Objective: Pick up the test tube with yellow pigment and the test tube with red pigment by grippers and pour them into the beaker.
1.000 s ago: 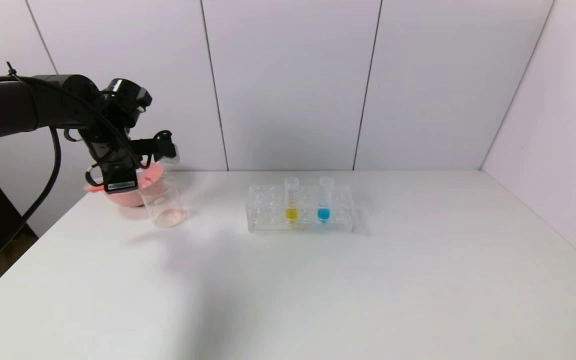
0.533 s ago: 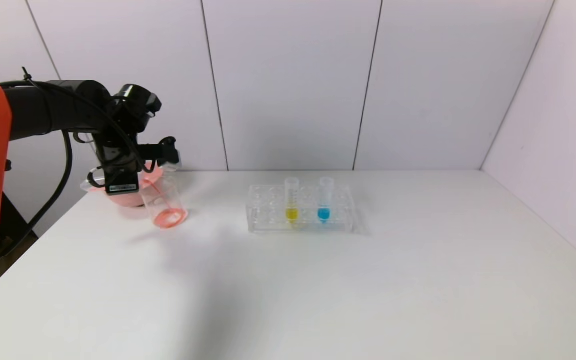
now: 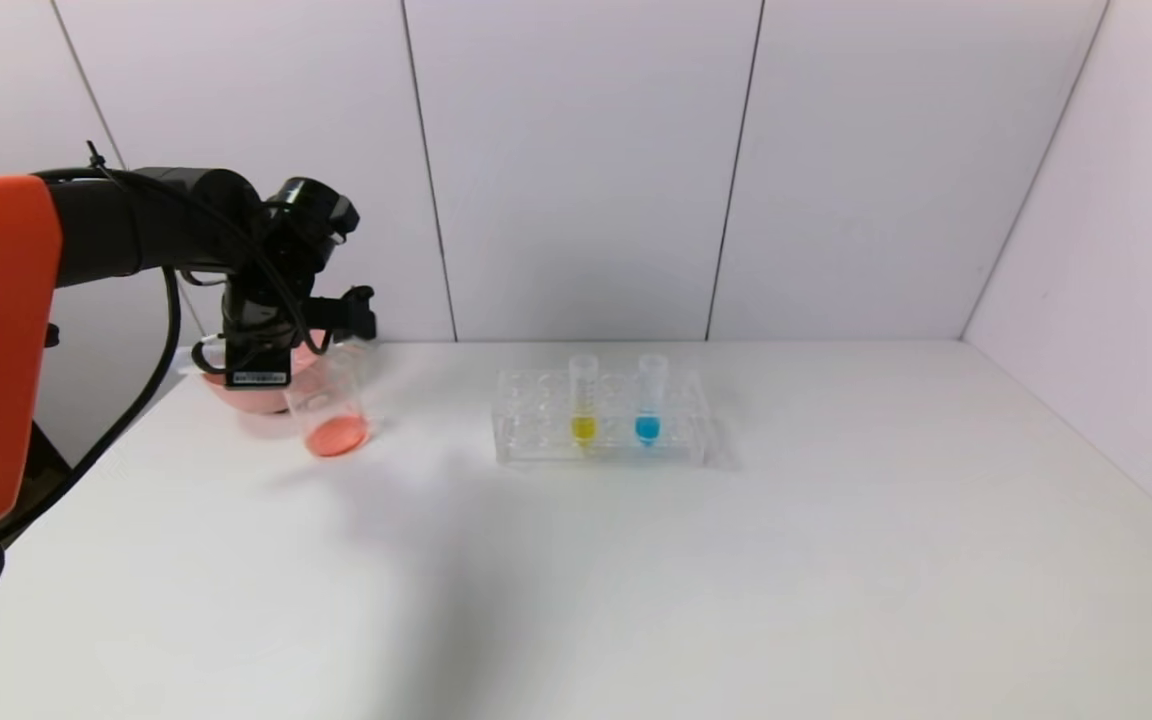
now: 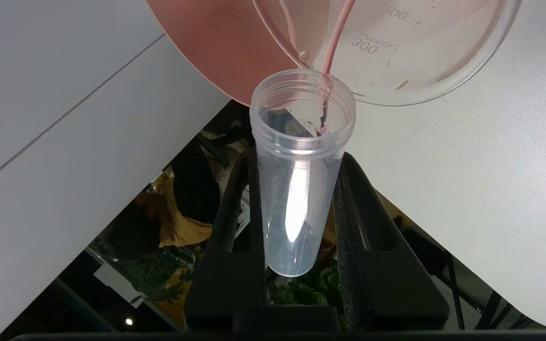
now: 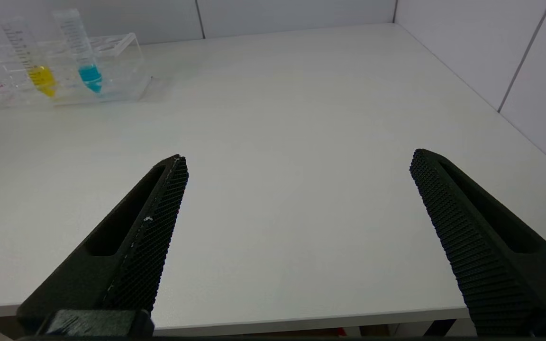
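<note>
My left gripper [image 3: 341, 330] is shut on the test tube with red pigment [image 4: 296, 189], tipped mouth-down over the beaker [image 3: 328, 405] at the table's far left. In the left wrist view the tube looks almost empty and a thin red stream runs from its mouth into the beaker [image 4: 396, 52]. Red-orange liquid covers the beaker's bottom [image 3: 337, 437]. The test tube with yellow pigment [image 3: 583, 400] stands upright in the clear rack [image 3: 536, 440]; it also shows in the right wrist view [image 5: 36, 61]. My right gripper [image 5: 296, 161] is open and empty, low over the table's front edge, out of the head view.
A tube with blue liquid [image 3: 648, 400] stands in the rack beside the yellow one. A pink bowl [image 3: 236, 392] sits right behind the beaker, at the table's left edge. White wall panels close the back and right side.
My left arm has shifted to the right with the tube tipped over the beaker. The beaker's bottom went from faint pink to a full red-orange layer.
</note>
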Motion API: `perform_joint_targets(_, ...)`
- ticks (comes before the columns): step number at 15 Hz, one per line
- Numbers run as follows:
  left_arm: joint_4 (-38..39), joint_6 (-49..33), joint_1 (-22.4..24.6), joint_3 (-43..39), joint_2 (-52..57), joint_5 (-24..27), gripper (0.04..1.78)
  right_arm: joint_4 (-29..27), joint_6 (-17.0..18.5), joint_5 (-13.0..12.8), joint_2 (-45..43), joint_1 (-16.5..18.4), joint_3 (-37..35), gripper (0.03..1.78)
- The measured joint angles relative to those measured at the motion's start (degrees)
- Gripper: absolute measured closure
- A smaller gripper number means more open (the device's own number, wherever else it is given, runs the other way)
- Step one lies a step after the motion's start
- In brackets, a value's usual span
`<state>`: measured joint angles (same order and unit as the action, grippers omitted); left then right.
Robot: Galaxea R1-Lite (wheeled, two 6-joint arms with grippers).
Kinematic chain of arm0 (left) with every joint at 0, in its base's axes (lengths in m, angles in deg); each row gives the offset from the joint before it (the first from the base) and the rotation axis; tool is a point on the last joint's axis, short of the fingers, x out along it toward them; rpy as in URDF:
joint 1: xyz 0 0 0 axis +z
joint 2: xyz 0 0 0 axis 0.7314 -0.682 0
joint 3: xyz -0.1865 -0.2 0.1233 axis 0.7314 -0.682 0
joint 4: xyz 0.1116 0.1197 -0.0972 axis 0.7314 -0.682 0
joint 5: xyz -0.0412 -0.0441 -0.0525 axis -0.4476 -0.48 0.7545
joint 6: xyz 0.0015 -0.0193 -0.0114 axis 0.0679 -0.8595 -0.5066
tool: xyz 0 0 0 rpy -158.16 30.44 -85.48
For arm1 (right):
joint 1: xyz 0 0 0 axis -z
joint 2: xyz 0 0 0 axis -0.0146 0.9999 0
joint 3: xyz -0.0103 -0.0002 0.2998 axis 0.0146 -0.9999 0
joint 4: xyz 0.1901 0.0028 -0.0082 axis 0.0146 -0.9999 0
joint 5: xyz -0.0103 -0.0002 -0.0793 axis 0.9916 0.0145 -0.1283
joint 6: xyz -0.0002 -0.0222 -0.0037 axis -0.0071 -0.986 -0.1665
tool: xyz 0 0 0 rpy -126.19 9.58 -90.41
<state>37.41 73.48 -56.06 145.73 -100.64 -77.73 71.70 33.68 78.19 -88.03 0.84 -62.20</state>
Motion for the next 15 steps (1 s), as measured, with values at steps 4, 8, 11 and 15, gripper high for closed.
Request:
perform_joint_targets(4, -0.49, -0.07, 0.00, -0.09, 0.16, 0.05, 1.38, 0.00, 0.00, 0.00, 0.00, 0.00, 0.00, 0.10)
perform_joint_targets(8, -0.40, -1.07, 0.33, -0.96, 1.96, 6.69, 1.38, 0.00, 0.00, 0.02, 0.00, 0.00, 0.00, 0.10)
perform_joint_targets(11, 0.00, -5.78, 2.84, -1.19, 4.57, 20.61, 1.38, 0.00, 0.00, 0.02, 0.00, 0.00, 0.00, 0.10)
perform_joint_targets(15, 6.13, -22.05, 8.07, -2.49, 7.78, 40.48, 1.38, 0.00, 0.00, 0.02, 0.00, 0.00, 0.00, 0.10)
